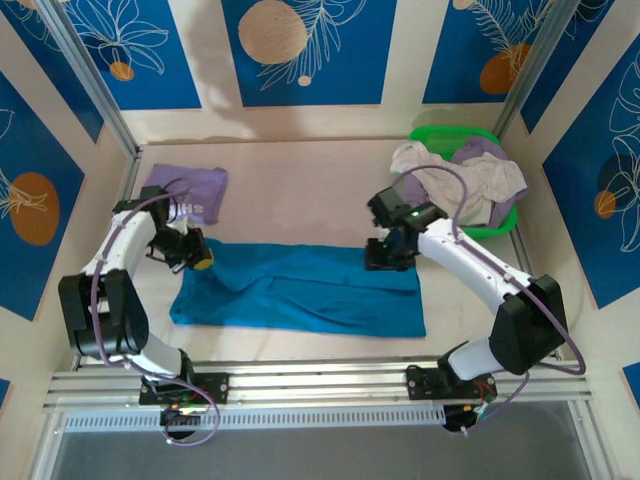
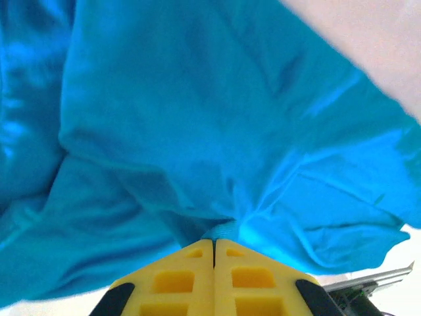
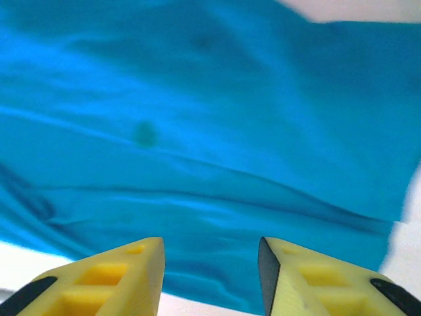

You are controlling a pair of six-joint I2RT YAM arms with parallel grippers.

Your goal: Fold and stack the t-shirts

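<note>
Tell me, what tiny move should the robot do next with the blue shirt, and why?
Probably open the left gripper: it is shut on a pinch of the teal t-shirt, which lies flat, while the right gripper is open, holding nothing.

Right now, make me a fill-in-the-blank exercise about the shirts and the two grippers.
1. The left gripper is ____ on the teal t-shirt.
2. The right gripper hovers over it with jaws ____.
3. The lavender t-shirt lies at the far ____ corner of the table.
4. Crumpled shirts sit in the ____ basket.
Missing words: shut; open; left; green.
</note>
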